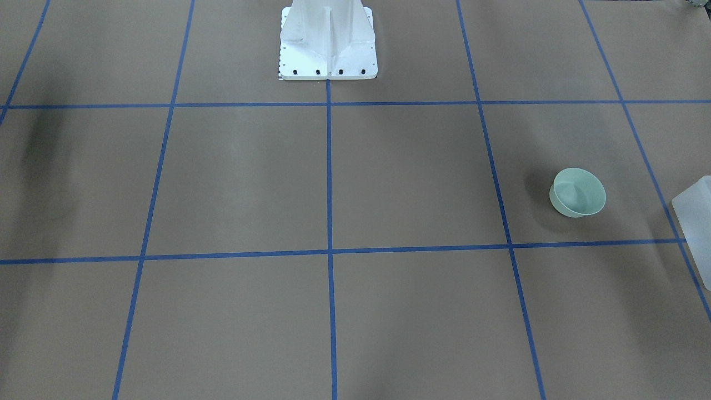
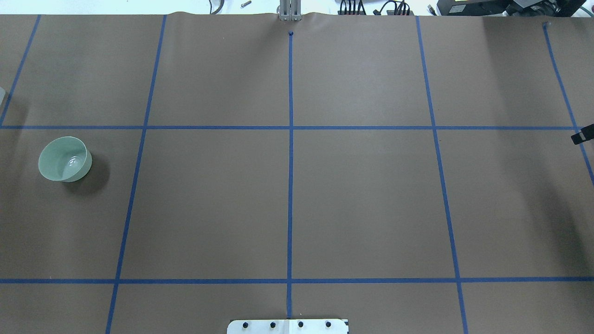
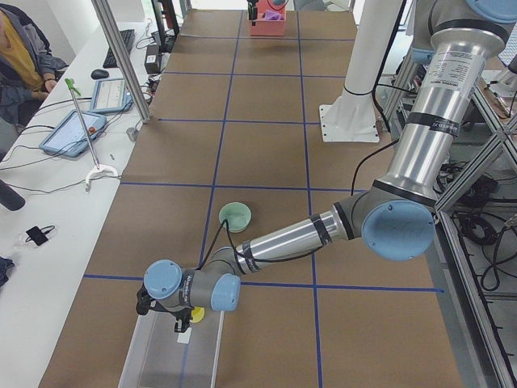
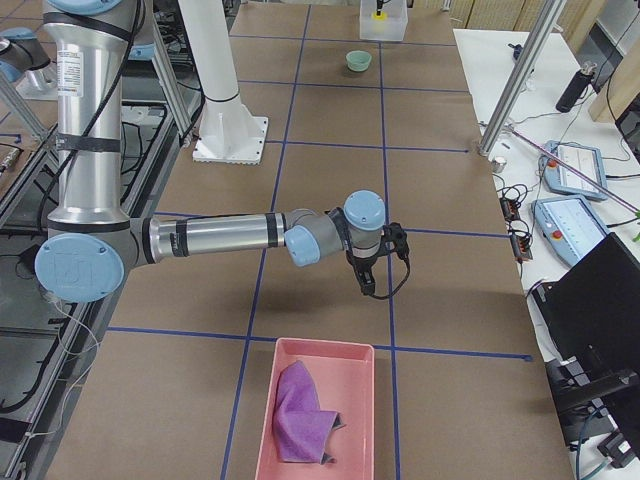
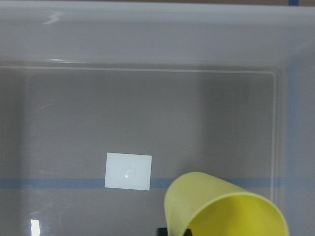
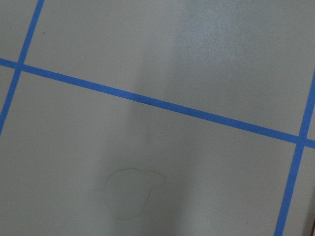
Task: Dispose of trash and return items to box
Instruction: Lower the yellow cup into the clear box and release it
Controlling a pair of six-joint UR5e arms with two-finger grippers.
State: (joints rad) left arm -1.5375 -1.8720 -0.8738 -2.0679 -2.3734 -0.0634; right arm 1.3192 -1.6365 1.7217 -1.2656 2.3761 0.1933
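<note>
The yellow cup [image 5: 224,209] fills the bottom of the left wrist view, tilted and held above the floor of the translucent box [image 5: 147,44]. In the exterior left view my left gripper [image 3: 186,318] hangs over the box [image 3: 174,360], shut on the cup [image 3: 196,314]. The mint-green bowl [image 2: 64,158] stands upright on the table, apart from the box [image 1: 694,222]. The purple cloth [image 4: 303,415] lies in a pink bin [image 4: 355,350]. My right gripper [image 4: 366,283] hovers over bare table short of the bin; I cannot tell if it is open or shut.
The white robot base [image 1: 328,44] stands at mid table. Blue tape lines grid the brown table [image 2: 362,199]. Operators' tablets and cables lie on a side bench [image 3: 77,129]. A white label [image 5: 128,171] sits on the box floor.
</note>
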